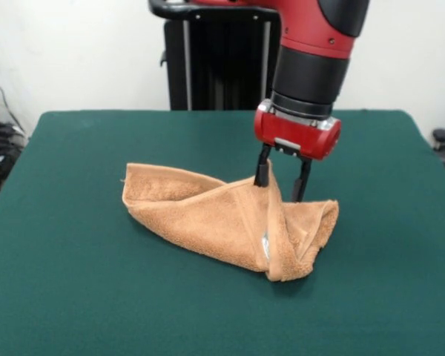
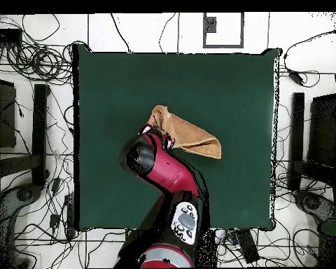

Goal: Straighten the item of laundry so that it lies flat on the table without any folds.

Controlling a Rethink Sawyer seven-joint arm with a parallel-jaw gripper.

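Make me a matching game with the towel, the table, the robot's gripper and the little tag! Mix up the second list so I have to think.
Things:
1. towel
2. table
3. gripper
4. tag

Descriptions:
A. dark green and flat, under everything
B. small and white, on the towel's near fold
C. orange-tan, bunched up with folds
D. two black fingers on a red body, spread wide by a raised fold

Right pairs: 1-C, 2-A, 3-D, 4-B
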